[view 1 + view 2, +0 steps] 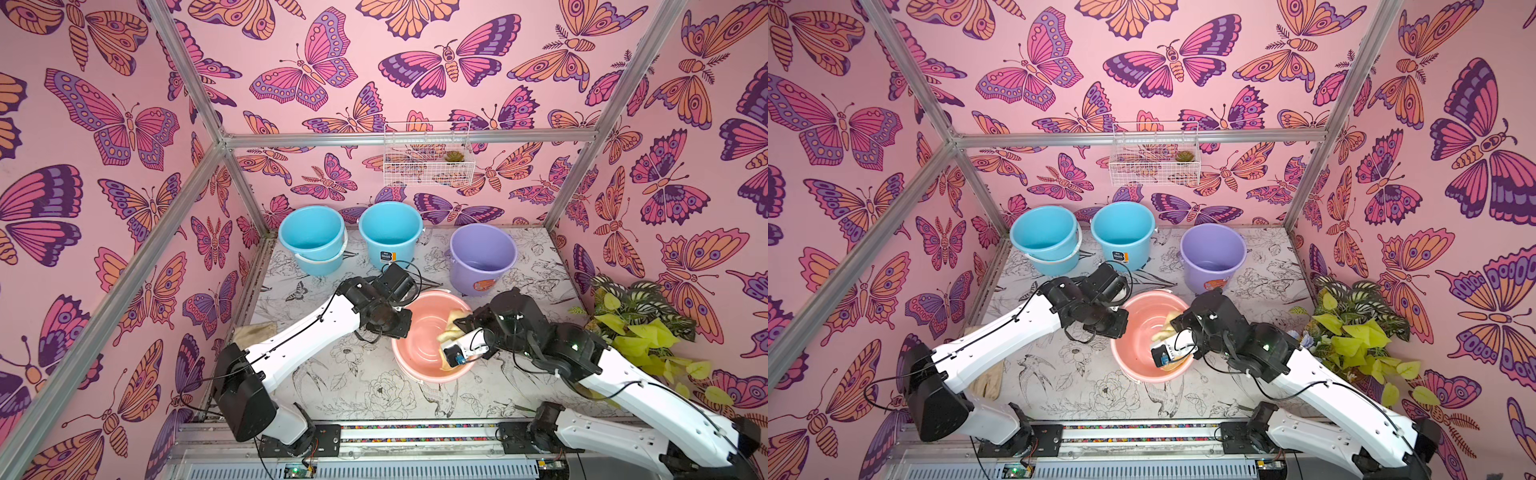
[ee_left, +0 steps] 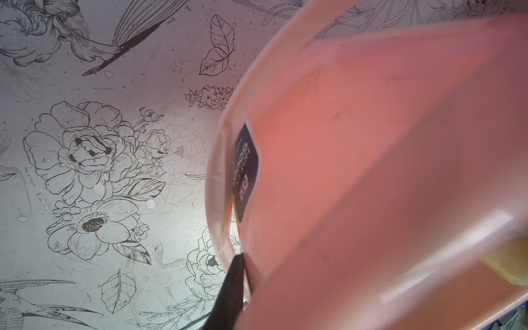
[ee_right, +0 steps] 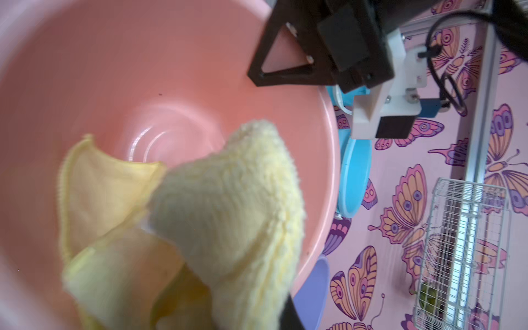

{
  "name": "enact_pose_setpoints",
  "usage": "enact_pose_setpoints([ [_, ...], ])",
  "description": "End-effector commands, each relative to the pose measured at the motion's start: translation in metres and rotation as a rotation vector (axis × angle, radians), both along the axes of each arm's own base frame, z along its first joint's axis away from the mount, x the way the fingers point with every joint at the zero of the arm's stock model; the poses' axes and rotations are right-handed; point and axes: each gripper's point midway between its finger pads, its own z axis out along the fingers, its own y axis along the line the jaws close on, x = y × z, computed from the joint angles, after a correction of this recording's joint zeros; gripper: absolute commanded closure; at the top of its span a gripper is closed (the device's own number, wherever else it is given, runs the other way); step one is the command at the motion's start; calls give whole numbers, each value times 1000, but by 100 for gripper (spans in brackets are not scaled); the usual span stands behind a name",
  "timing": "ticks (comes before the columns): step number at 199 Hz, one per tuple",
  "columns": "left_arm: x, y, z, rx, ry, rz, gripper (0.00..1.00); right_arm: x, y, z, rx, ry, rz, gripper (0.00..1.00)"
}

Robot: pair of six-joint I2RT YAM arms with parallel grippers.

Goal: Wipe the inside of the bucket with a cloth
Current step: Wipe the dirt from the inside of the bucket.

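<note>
The yellow cloth (image 3: 223, 211) is clamped in the right gripper (image 1: 460, 325) and bunched over its tips inside the pink bucket (image 1: 417, 336). The rim is pinched by the left gripper (image 2: 244, 265).

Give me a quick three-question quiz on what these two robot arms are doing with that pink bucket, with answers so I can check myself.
1. True or false: the pale yellow cloth lies outside the pink bucket.
2. Which colour is the bucket that the left gripper clamps at the rim? A) blue B) purple C) pink
3. Fill in: the right gripper is shut on the ____.
Key: 1 false, the cloth is bunched up inside the pink bucket. 2 C. 3 cloth.
</note>
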Motion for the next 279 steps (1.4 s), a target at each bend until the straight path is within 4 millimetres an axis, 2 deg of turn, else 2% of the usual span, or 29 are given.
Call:
enact_pose_setpoints([
  [1, 3, -3, 8, -12, -11, -9, 100, -45, -28, -22, -104, 199, 4, 100],
  [25, 3, -4, 9, -15, -9, -10, 100, -71, -29, -23, -101, 303, 33, 100],
  [46, 3, -5, 9, -16, -8, -13, 100, -91, -19, -22, -64, 381, 71, 100],
  [79, 4, -5, 9, -18, -8, -12, 100, -111, 19, -21, 59, 468, 132, 100],
  [102, 3, -6, 9, -19, -7, -14, 100, -112, 47, -19, 136, 480, 164, 100],
  [136, 4, -6, 10, -23, -7, -12, 100, -96, 90, -13, 274, 435, 182, 100],
  [165, 3, -7, 11, -28, -7, -17, 100, -79, 110, -14, 300, 353, 185, 100],
  [211, 1, -9, 10, -31, 5, -17, 100, -40, 121, -6, 317, 262, 167, 100],
  [239, 0, -11, 10, -33, 7, -22, 100, -8, 115, 5, 330, 220, 141, 100],
  [279, -2, -11, 10, -33, 6, -26, 100, 35, 107, 10, 322, 146, 112, 100],
])
